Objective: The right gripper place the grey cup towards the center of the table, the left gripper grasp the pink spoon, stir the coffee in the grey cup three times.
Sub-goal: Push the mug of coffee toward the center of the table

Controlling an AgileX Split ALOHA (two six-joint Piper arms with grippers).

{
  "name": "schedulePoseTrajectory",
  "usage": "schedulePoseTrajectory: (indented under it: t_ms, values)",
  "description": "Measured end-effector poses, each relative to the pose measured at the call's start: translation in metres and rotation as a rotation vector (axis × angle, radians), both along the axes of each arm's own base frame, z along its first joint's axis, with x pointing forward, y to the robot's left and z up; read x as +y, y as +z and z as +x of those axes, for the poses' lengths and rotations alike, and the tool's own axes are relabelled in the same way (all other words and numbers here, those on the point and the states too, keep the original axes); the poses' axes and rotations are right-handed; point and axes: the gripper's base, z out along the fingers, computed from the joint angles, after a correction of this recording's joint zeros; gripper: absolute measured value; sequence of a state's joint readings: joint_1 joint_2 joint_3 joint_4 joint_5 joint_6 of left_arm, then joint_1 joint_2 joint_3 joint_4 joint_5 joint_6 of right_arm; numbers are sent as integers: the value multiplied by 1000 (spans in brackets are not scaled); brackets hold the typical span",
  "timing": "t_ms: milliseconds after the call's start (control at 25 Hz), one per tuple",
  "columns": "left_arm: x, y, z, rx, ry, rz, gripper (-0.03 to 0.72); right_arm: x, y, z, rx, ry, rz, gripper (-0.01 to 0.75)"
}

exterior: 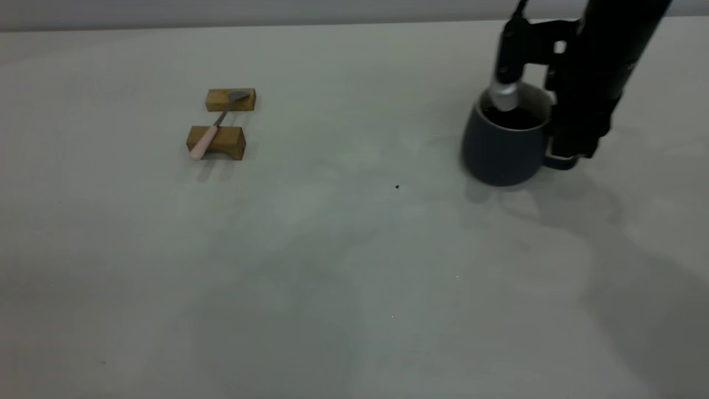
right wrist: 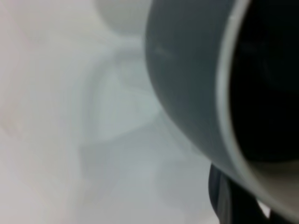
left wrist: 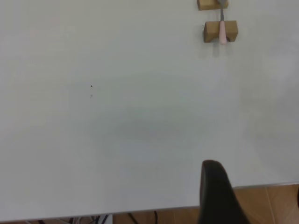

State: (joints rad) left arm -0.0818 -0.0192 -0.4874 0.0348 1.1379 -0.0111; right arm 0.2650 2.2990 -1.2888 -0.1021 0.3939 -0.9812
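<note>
The grey cup stands at the table's far right, with dark coffee inside. My right gripper comes down on the cup's right side and is shut on its loop handle. The right wrist view is filled by the cup's wall and the coffee, with one dark finger under the rim. The pink spoon lies across two tan wooden blocks at far left, also in the left wrist view. My left gripper hangs open over the table's edge, far from the spoon.
Two tan wooden blocks carry the spoon. A tiny dark speck lies mid-table. The table edge and a brown floor show in the left wrist view. The right arm's shadow falls across the table's right side.
</note>
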Motion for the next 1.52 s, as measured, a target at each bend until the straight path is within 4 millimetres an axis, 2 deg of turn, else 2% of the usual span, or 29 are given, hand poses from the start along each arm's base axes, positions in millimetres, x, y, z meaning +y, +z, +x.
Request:
schedulePoseTrajectory:
  t_ms: [240, 680, 1040, 1200, 1320, 1440, 1520]
  values:
    - [0, 0, 0, 0, 0, 0, 481, 30, 0, -6, -18, 23, 44, 240]
    - [0, 0, 0, 0, 0, 0, 481, 71, 1, -12, -86, -40, 182, 240]
    - [0, 0, 0, 0, 0, 0, 481, 77, 2, -13, -84, -127, 244, 250]
    - [0, 0, 0, 0, 0, 0, 481, 77, 2, -13, -74, -176, 272, 358]
    - [0, 0, 0, 0, 0, 0, 481, 76, 6, -12, -58, -233, 301, 522]
    - [0, 0, 0, 0, 0, 0, 481, 75, 22, -13, -43, -244, 316, 681]
    - [0, 0, 0, 0, 0, 0, 481, 73, 40, -14, -24, -253, 330, 716]
